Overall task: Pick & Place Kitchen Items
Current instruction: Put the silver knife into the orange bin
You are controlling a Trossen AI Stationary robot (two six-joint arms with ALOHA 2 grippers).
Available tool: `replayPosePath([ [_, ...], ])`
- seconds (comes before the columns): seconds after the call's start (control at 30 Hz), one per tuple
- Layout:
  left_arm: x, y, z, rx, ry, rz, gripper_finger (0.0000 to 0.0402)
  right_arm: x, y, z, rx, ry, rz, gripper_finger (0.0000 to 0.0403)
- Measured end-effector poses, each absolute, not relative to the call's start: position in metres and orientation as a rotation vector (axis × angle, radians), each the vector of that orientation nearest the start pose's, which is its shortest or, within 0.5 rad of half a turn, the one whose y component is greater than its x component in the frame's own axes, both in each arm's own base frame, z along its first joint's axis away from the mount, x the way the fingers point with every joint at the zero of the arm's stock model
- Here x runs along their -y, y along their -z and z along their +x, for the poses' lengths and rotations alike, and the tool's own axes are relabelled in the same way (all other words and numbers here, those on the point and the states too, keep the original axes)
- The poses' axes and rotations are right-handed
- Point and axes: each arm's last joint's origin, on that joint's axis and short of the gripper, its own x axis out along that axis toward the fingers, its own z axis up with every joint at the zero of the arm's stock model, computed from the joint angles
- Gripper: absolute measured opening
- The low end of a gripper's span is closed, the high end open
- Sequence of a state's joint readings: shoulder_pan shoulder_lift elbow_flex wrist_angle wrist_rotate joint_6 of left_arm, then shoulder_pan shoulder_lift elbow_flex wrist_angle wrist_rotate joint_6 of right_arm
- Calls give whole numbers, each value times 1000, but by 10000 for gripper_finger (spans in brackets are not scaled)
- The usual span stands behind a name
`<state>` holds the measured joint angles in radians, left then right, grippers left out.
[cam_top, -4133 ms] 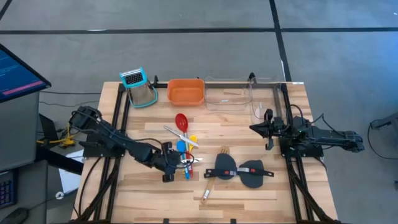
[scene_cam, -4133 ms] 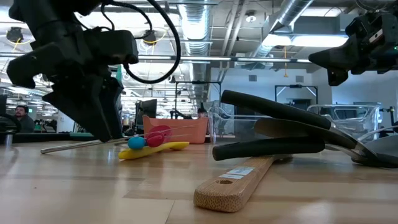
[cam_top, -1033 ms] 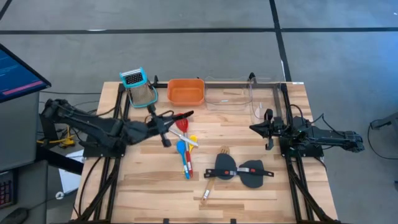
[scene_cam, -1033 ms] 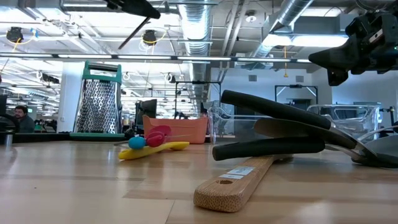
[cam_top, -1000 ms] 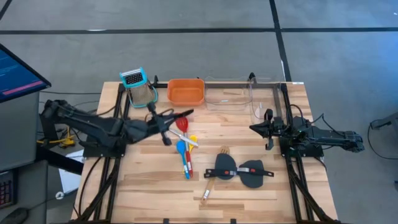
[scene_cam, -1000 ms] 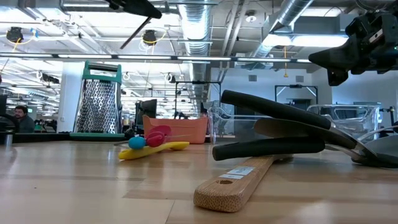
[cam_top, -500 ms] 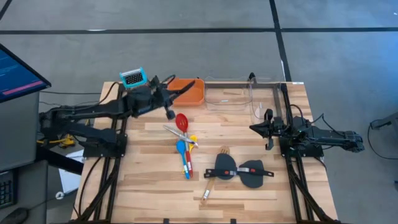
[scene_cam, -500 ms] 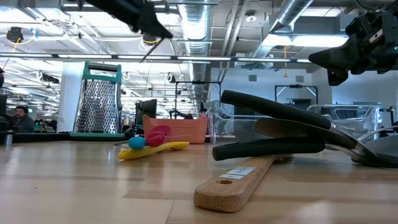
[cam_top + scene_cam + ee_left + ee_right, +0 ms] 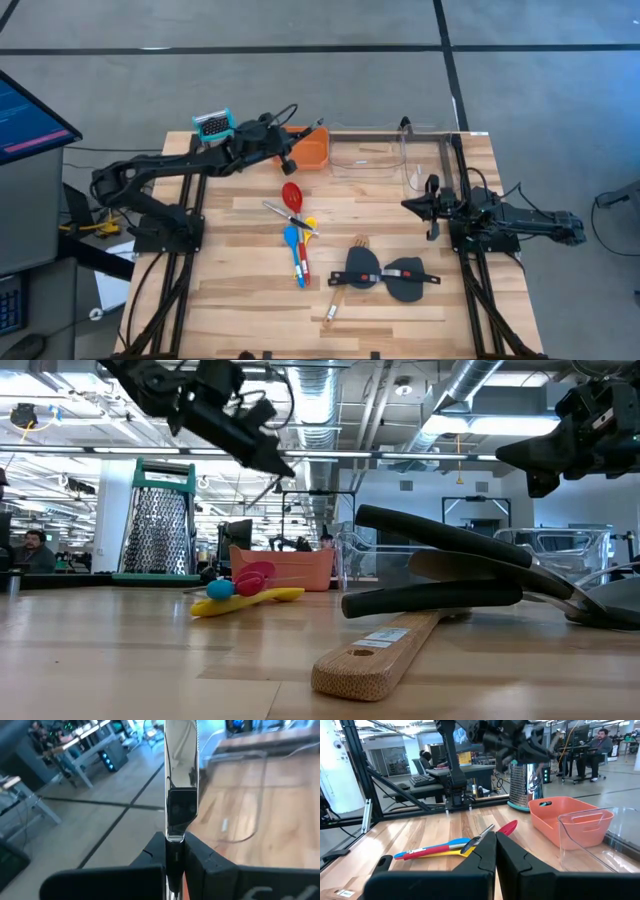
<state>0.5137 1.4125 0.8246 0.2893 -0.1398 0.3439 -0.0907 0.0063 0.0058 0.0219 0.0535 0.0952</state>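
My left gripper [image 9: 290, 152] hangs over the orange tray [image 9: 308, 155] at the table's far edge, shut on a silver, flat-bladed metal utensil [image 9: 180, 770]. The utensil's free end [image 9: 320, 124] points past the tray's far right corner. On the table's middle lie a red spoon [image 9: 291, 193], silver tongs [image 9: 285, 214], a blue spoon [image 9: 291, 240] and a yellow spoon [image 9: 310, 223]. Nearer lie two black spatulas [image 9: 362, 272] [image 9: 405, 280] and a wooden spatula [image 9: 342, 293]. My right gripper [image 9: 412, 206] waits shut at the right, above the table. My left gripper pinches the metal utensil between its two fingers [image 9: 200, 855], at the narrow part [image 9: 176, 832] below the shiny blade. The utensil runs on along the fingers and sticks out beyond their tips. It is lifted clear, slanting over the orange tray.
A metal grater [image 9: 160, 520] with a teal top stands at the far left, beside the left arm. Two clear plastic bins [image 9: 365, 155] [image 9: 425, 165] stand right of the tray along the far edge. The table's near left part is bare wood [image 9: 240, 300].
My left gripper has carried the metal utensil from above the spoons toward the table's far edge and a little right, ending over the orange tray. The arm has stretched out and the utensil stays clear of the table. The other items have kept still.
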Motion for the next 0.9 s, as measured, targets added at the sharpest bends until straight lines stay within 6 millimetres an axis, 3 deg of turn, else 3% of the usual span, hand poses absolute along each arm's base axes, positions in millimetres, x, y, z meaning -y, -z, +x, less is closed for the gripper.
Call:
replayPosePath([
  [0.53, -202, -191, 277, -448, -644, 170, 8, 12, -167, 97, 29, 163, 96, 0],
  [0.9, -218, -157, 275, -527, -678, 102, 8, 13, -167, 97, 30, 173, 95, 0],
])
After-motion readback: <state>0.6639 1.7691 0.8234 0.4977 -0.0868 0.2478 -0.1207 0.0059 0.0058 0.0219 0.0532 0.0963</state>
